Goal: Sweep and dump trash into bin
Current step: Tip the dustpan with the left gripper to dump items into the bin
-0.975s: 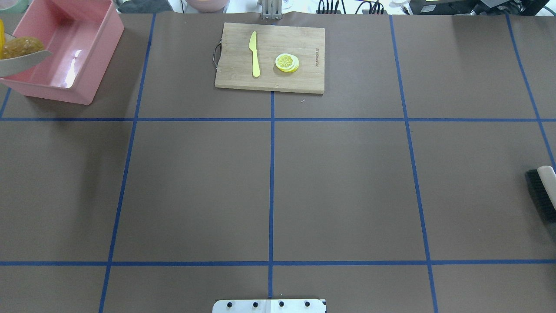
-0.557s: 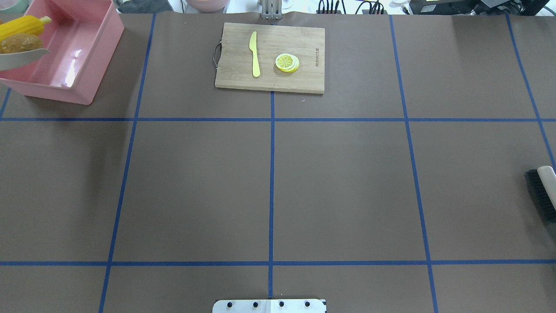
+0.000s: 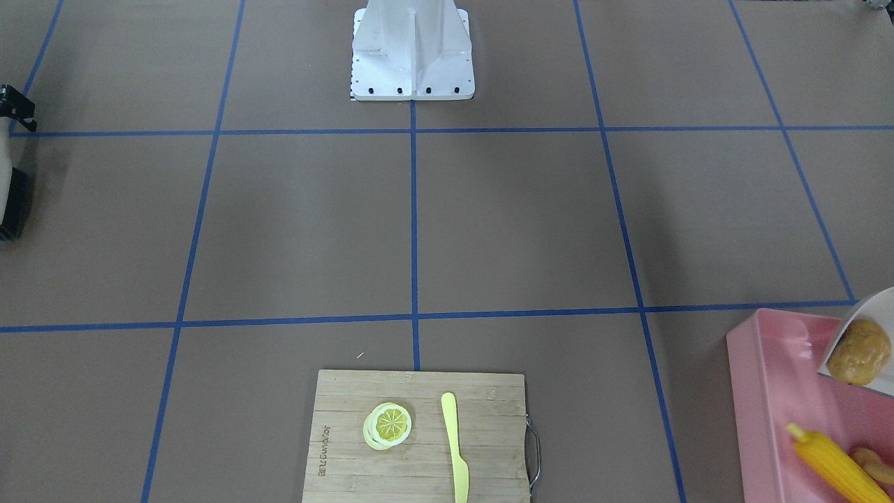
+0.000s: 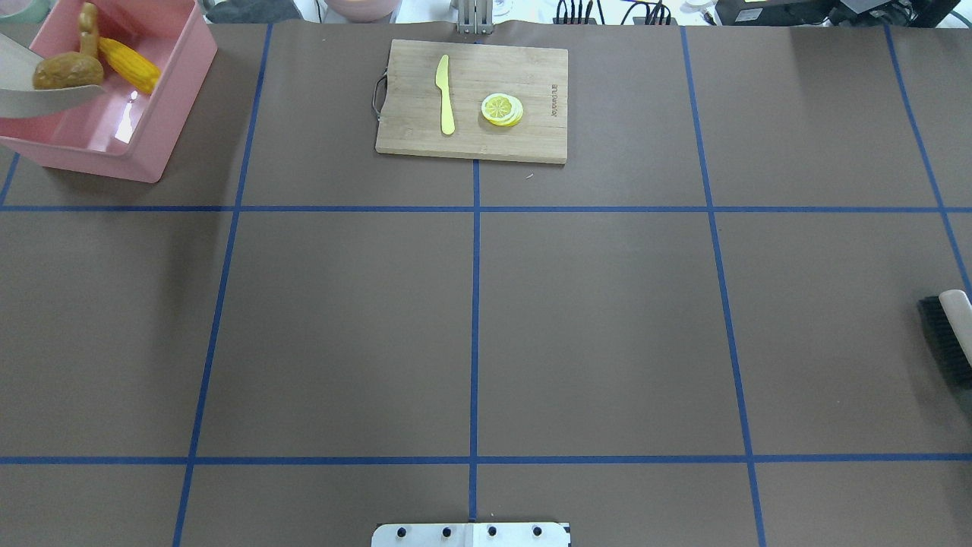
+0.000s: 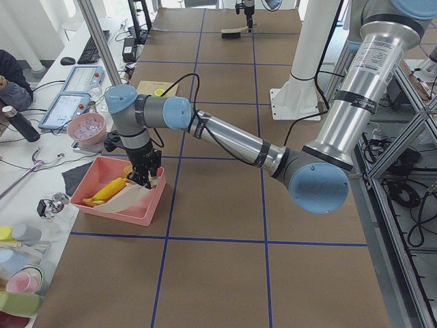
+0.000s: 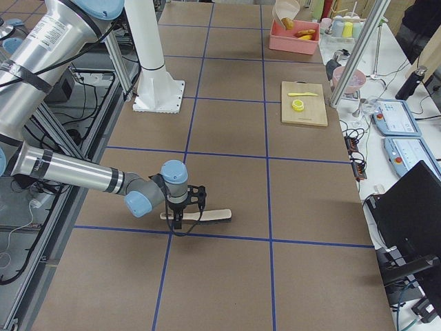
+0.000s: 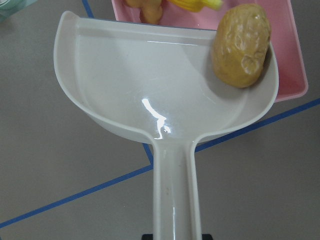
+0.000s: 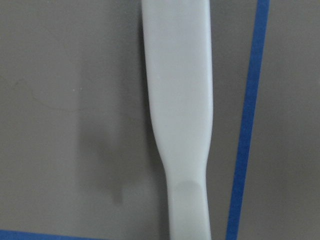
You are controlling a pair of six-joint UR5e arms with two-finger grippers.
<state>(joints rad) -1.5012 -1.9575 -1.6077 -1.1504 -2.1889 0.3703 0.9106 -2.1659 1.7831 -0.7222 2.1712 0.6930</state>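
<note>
The pink bin (image 4: 163, 114) stands at the table's far left corner and also shows in the front view (image 3: 754, 391). Inside it lie the yellow corn cob (image 4: 129, 64) (image 3: 831, 464) and the tan ginger root (image 4: 89, 26). The beige dustpan (image 7: 150, 85) (image 4: 30, 102) hangs tilted over the bin's rim, and the brown potato (image 7: 241, 45) (image 4: 67, 72) sits at its lip. My left gripper (image 5: 145, 179) is shut on the dustpan's handle. My right gripper (image 6: 178, 219) stands over the brush (image 6: 207, 215) (image 4: 949, 338) lying on the table; its fingers are wide open.
A wooden cutting board (image 4: 531, 83) at the far middle carries a yellow knife (image 4: 445, 95) and lemon slices (image 4: 502, 109). The robot's base plate (image 4: 471, 534) sits at the near edge. A person's sleeve (image 5: 10, 78) and desk clutter lie beyond the table's far side.
The corn cob and the ginger root slid off the dustpan into the bin. The potato stays at the pan's lip. The brush has not moved.
</note>
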